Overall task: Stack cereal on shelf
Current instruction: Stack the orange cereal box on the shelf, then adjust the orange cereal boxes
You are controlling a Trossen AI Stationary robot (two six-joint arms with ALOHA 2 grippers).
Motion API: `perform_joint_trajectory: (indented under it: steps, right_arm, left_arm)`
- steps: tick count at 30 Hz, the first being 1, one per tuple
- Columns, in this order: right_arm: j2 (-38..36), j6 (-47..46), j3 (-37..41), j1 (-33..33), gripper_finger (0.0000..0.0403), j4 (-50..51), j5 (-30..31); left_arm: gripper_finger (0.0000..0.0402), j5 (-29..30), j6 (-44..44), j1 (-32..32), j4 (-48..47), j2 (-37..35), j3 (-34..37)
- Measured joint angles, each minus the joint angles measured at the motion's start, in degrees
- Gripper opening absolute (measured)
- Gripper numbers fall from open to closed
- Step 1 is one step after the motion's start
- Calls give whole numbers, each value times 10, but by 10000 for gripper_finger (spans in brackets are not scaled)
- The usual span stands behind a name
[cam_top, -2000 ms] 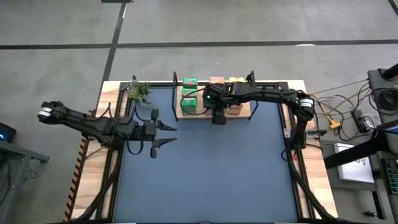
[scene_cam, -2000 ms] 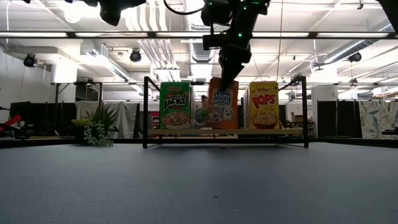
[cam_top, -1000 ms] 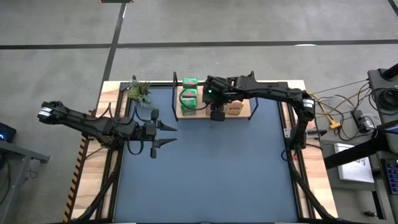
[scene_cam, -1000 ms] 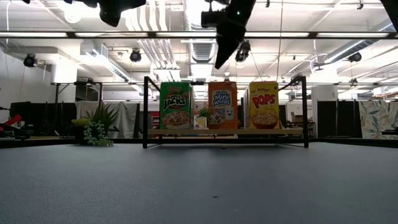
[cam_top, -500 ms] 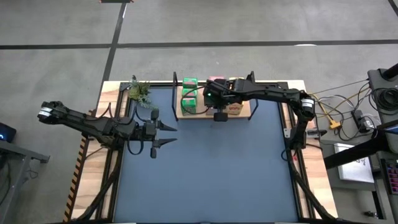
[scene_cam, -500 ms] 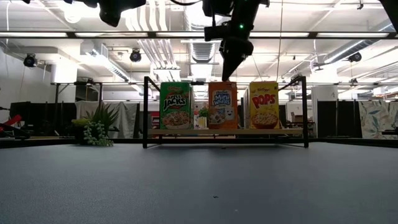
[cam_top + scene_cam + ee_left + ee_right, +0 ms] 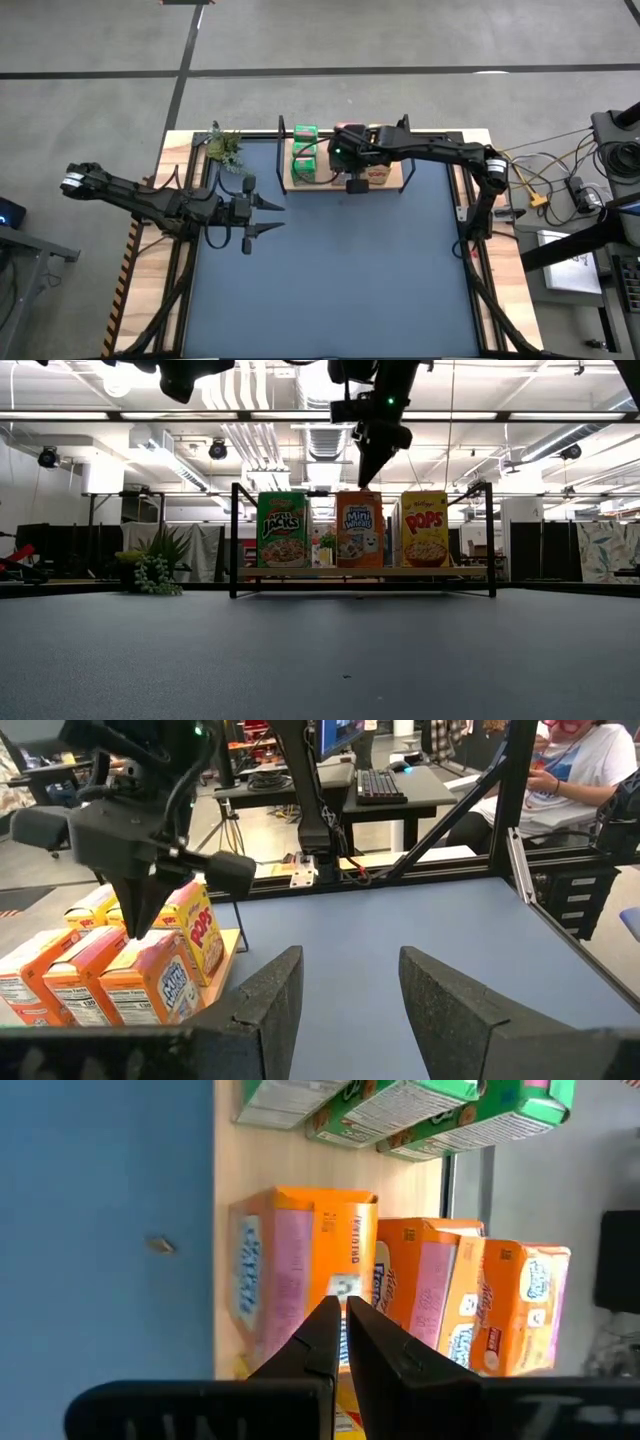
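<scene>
On the shelf (image 7: 360,571) at the table's far edge, cereal boxes stand upright on their bases in rows: green (image 7: 283,530), orange (image 7: 359,530) and yellow (image 7: 425,528) in front, more of each colour behind (image 7: 480,1305). My right gripper (image 7: 364,482) is shut and points steeply down, just above the front orange box's top (image 7: 300,1210). My left gripper (image 7: 275,215) waits open over the mat's left side, holding nothing. My right gripper's shut fingertips (image 7: 135,925) come from above at the top face of the front orange box (image 7: 150,955). I cannot tell whether they touch it or hang just clear of it. The box stands upright on the shelf board.
A green plastic plant (image 7: 225,148) sits at the far left corner. Black posts (image 7: 234,540) rise at the shelf's ends. The dark-blue mat (image 7: 340,280) lies bare in front of the shelf. A person (image 7: 570,760) sits at desks beyond the table.
My right gripper has risen a little and has turned from a slant to nearly upright. The orange box, tilted in its hold two seconds ago, now stands upright by itself on the shelf.
</scene>
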State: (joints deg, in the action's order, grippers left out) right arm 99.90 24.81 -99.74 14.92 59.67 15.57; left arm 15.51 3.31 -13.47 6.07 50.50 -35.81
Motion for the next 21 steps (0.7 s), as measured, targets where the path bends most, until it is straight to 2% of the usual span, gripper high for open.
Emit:
perform_joint_trajectory:
  steps: [6,12,21]
  right_arm:
    - [-4,-23,-4,-5,13,0,-39]
    - [-4,-32,-4,7,13,-50,24]
    - [10,-27,-3,59,13,-78,12]
  left_arm:
    - [150,0,0,0,-1,0,0]
    - [150,0,0,0,-2,0,0]
    - [150,0,0,0,-4,0,0]
